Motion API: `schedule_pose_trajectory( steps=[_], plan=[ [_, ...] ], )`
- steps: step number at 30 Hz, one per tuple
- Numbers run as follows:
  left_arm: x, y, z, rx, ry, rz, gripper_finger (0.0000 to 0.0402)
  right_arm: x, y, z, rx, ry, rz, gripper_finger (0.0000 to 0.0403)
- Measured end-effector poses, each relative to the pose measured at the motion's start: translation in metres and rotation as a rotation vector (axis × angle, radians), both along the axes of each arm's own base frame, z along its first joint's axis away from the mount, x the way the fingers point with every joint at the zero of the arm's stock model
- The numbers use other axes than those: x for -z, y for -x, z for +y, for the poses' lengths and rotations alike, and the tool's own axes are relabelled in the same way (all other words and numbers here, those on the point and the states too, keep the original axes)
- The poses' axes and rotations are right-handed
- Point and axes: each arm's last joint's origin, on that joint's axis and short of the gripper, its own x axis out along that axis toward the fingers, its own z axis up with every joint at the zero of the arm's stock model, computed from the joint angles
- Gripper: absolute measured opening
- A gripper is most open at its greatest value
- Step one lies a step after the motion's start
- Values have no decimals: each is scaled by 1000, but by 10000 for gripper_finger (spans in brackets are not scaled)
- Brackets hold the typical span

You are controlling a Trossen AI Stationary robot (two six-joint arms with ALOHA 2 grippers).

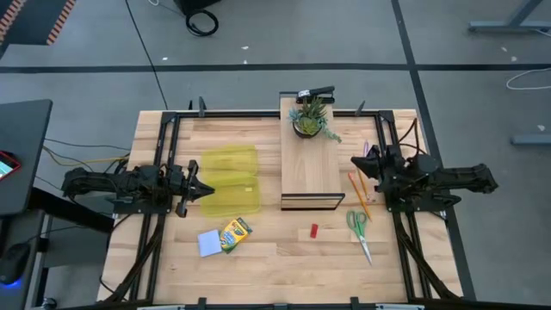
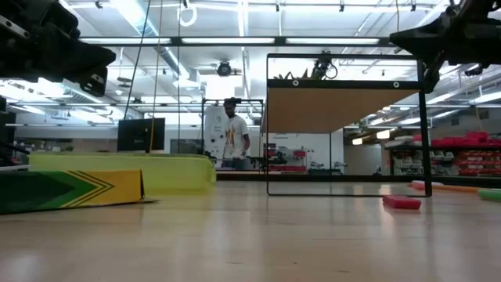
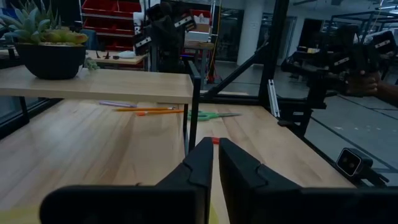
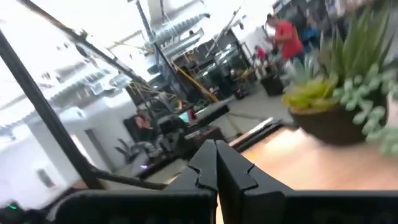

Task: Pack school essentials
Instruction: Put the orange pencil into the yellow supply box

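Note:
The school essentials lie loose on the wooden table. A pale blue notepad (image 1: 209, 243) and a yellow-green crayon box (image 1: 235, 232) sit near the front left. A tiny red block (image 1: 314, 230), green-handled scissors (image 1: 359, 227), an orange pencil (image 1: 357, 195) and a thin purple pen (image 3: 118, 104) lie to the right. My left gripper (image 1: 207, 191) hovers shut and level over the edge of a yellow translucent case (image 1: 231, 181). My right gripper (image 1: 355, 162) hangs shut above the pencil's far end, tilted slightly up; its fingertips (image 4: 216, 146) meet with nothing between them.
A wooden riser shelf (image 1: 310, 164) on a black frame stands mid-table, with a potted green plant (image 1: 311, 120) at its far end. The black frame rails (image 1: 168, 129) run along both table sides. A person stands in the room beyond (image 2: 232, 133).

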Motion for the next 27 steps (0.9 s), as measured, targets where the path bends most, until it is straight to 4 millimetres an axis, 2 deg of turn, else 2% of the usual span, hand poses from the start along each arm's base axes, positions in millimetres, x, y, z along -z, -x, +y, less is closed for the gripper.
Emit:
schedule_pose_trajectory(
  steps=[4, 10, 14, 20, 27],
  plan=[
    [0, 0, 0, 0, 0, 0, 40, -11, 4, 0, -5, -26, 104, 6],
    [0, 0, 0, 0, 0, 0, 37, -25, 2, -3, 92, -89, 254, 6],
    [0, 0, 0, 0, 0, 0, 31, -26, -3, -4, 174, -167, 480, 6],
    [0, 0, 0, 0, 0, 0, 34, -37, -3, -10, 442, -258, 831, 6],
    [0, 0, 0, 0, 0, 0, 40, -35, -14, -16, 499, -390, 1177, 6]
  ],
)
